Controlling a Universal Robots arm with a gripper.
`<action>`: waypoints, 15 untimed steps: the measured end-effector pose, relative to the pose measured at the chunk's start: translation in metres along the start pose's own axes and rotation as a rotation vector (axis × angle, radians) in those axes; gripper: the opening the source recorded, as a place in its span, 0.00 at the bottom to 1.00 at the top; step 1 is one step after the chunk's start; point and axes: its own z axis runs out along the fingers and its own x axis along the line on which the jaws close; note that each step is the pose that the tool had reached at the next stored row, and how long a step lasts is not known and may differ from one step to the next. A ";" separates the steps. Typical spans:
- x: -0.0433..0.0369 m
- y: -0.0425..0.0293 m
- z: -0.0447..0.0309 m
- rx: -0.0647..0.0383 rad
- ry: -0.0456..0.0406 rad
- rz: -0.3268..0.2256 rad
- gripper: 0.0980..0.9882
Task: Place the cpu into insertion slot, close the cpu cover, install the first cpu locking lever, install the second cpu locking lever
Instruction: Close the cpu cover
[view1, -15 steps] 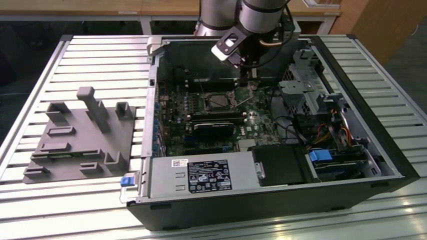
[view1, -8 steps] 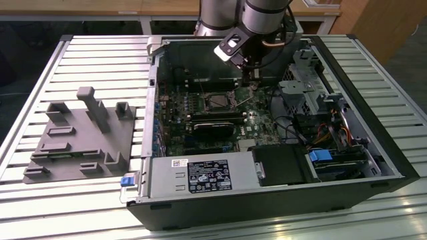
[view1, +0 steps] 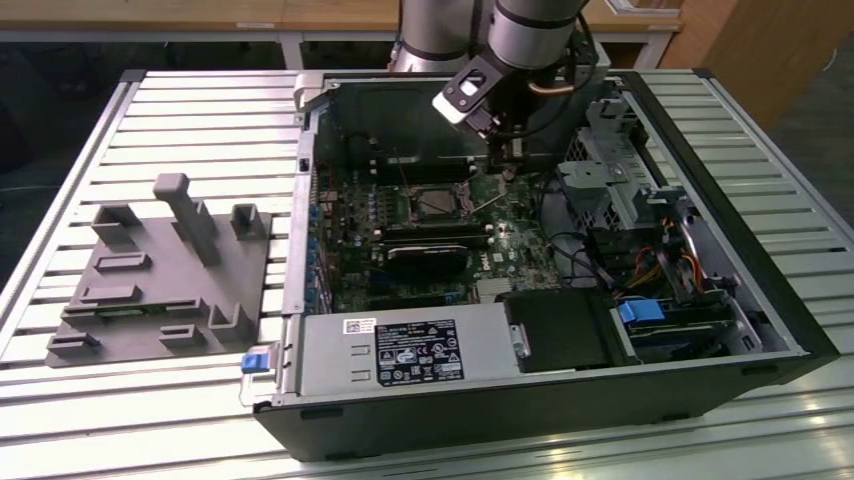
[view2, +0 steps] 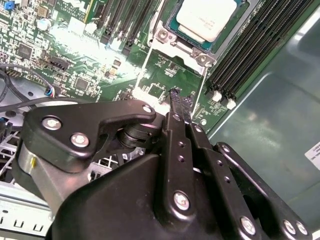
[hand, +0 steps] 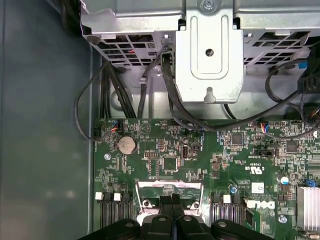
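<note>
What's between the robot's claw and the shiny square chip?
In the second wrist view, green board and the cpu cover edge lie between gripper and cpu.

The cpu (view2: 207, 17) — partly beyond the second wrist view's edge

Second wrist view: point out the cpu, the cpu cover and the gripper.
cpu (view2: 207, 17), second wrist view, middle of its pale top.
cpu cover (view2: 187, 42), second wrist view, frame strip beside the chip.
gripper (view2: 180, 96), second wrist view, between the jaws' tips.
</note>
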 end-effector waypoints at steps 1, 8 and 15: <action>0.0000 0.0001 0.0001 -0.002 -0.0001 0.000 0.01; 0.0001 0.0084 0.0014 -0.003 0.0000 0.000 0.01; 0.0013 0.0187 0.0034 -0.003 0.0000 0.000 0.01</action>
